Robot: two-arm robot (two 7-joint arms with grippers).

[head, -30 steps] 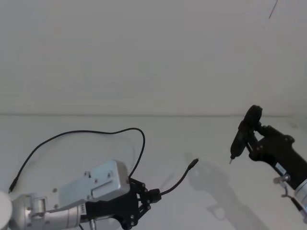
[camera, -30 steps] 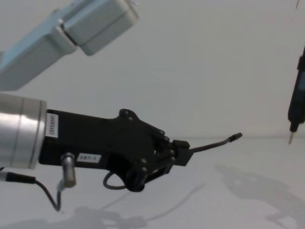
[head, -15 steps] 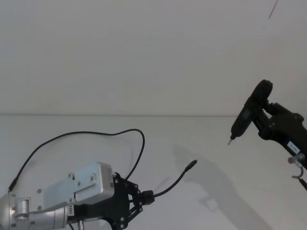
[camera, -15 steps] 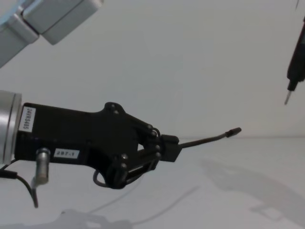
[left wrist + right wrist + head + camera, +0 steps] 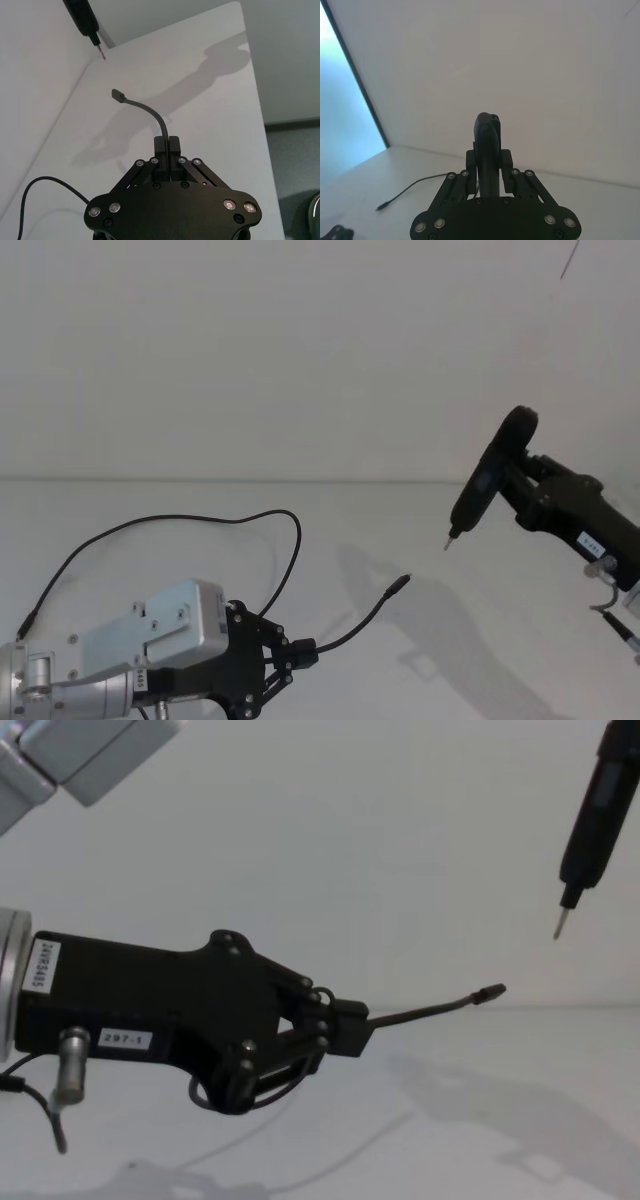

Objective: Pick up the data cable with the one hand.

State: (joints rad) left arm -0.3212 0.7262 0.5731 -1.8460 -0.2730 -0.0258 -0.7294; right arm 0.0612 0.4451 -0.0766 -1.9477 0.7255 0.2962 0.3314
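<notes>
1. Since half a second ago the right tool [image 5: 515, 485] has carried its slim black driver [image 5: 485, 480] leftward and slightly higher; the left tool [image 5: 300, 648] has drawn back a little toward the near left.
2. Left tool state: fingers closed on the data cable [image 5: 162, 127], gripping the sheath a short way behind the plug [image 5: 400, 582]; the short free end juts out to the right of the fingers and stands clear of the bench [image 5: 520, 660].
3. Remaining cable: it runs from the left tool in a wide loop toward the far left and lies on the bench; its other end rests at the near left edge.
4. Right tool state: fingers closed on the driver, held well apart from the plug, tip pointing down.
5. Handling, as a judgement: the cable is light and thin; it holds its shape over a short length but is limp over a long one; the trailing loop will probably drag when lifted.
6. Hold point, as a judgement: the sheath just behind the plug suits best; a smooth round sheath may swivel or slip between flat pads, so firm closure is advised; avoid pinching the connector itself.
</notes>
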